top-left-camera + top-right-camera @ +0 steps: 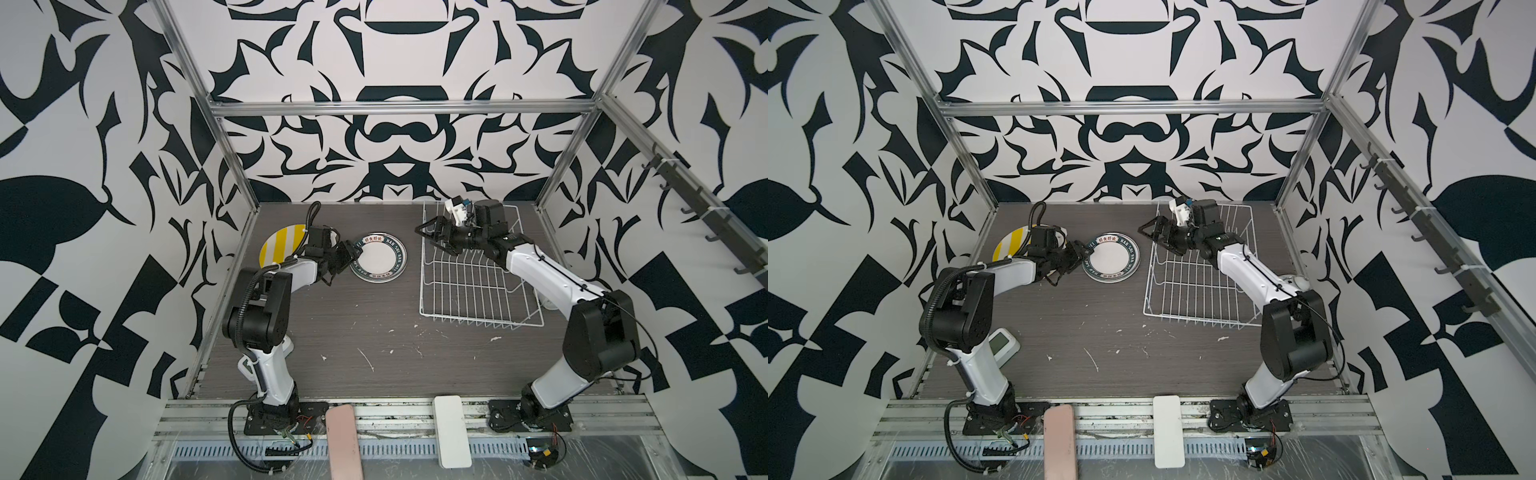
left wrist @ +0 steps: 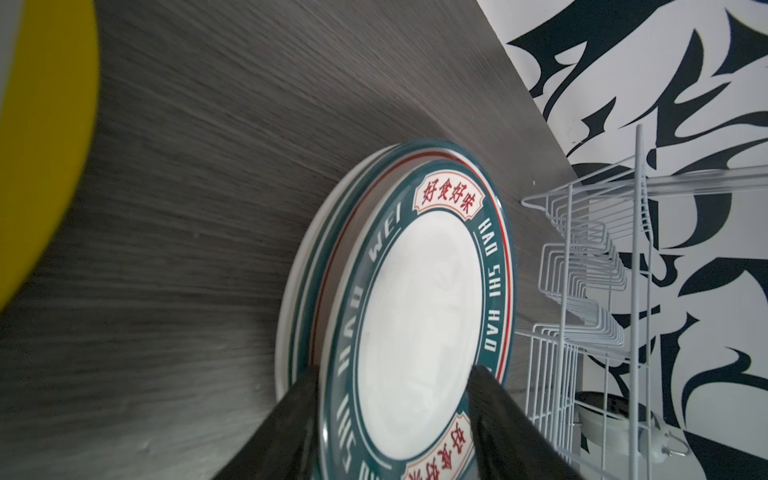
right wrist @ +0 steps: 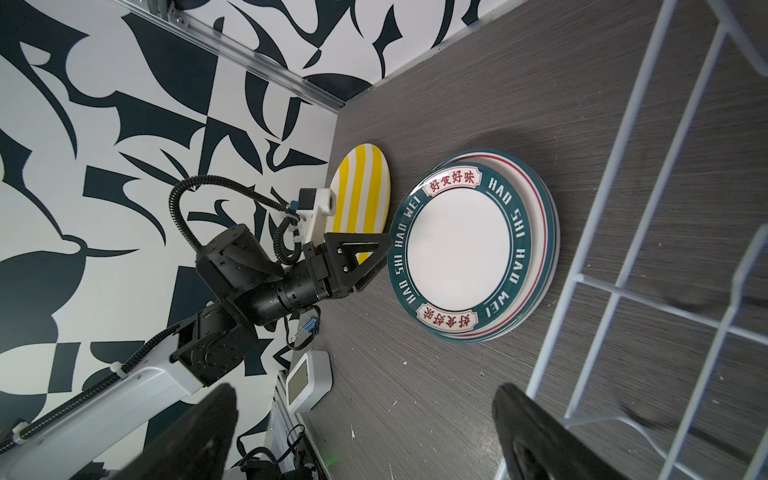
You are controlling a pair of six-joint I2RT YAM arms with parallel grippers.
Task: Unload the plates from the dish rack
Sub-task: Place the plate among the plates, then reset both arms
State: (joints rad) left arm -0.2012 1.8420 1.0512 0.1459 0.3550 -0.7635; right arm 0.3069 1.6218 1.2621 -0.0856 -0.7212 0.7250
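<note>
- Nearest us, on the front rail, lie a pink slab point(image 1: 344, 440) and a white slab point(image 1: 452, 430); neither belongs to the job.
- Farther in, the dish rack point(image 1: 473, 291) stands on the right side of the table point(image 1: 374, 332). We see no plate among its tines in both top views, though the right arm hides part of it.
- Left of the rack, a green-rimmed plate point(image 3: 457, 245) tops a stack point(image 1: 378, 257) of small plates lying flat. The yellow-and-white striped plate point(image 1: 279, 246) lies flat just beside it.
- Our left gripper point(image 3: 380, 261) sits at the stack's rim. Its fingers point(image 2: 291, 424) stand apart, with the top plate's edge between them but unpinched.
- Our right gripper point(image 1: 432, 237) hovers over the rack's far left corner, spread wide and empty.
- We judge this the taking of the first plate, so loading looks only just begun. We cannot count the stack's layers.
- Next, the left arm should stay at the rim and take the top plate. Then we check the hidden part of the rack.
</note>
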